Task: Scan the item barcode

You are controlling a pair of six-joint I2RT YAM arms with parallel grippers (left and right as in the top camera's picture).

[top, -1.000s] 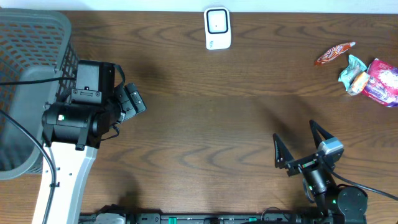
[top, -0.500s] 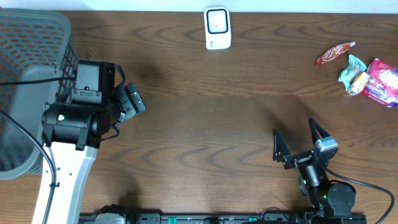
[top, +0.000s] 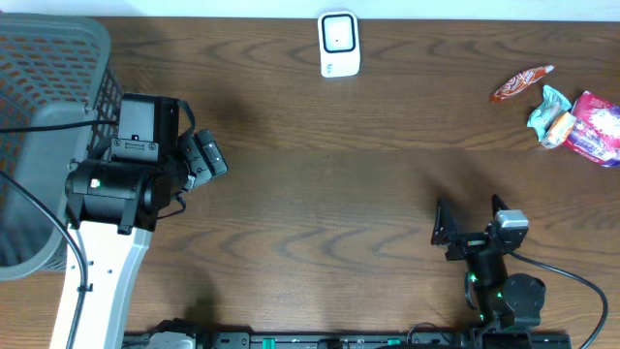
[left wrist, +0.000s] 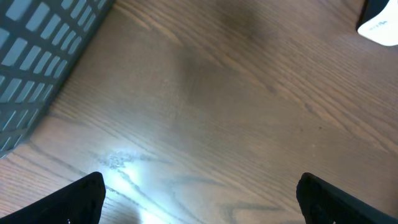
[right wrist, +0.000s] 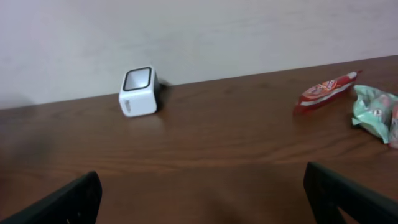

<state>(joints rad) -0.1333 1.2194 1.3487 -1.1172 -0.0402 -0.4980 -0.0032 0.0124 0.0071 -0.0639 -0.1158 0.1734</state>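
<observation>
Overhead, a dark wooden table (top: 320,194) is filling the frame; a pale wall (right wrist: 249,31) is rising behind it. A basket (top: 48,68) is crowding the upper left, beside the left gripper (left wrist: 199,182). Both it and the right gripper (top: 470,209), lower right, are gaping wide, holding nothing. The scanner (top: 339,44) is sitting at top centre. The red wrapper (top: 520,83), green packet (top: 550,114) and pink packet (top: 599,129) are lying at the upper right edge, open wood stretching between.

The basket (top: 44,58) sits left, the scanner (top: 339,44) back centre, the snack packets (top: 593,124) right.

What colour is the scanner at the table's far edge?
Scanner: white, dark window; right wrist view.
</observation>
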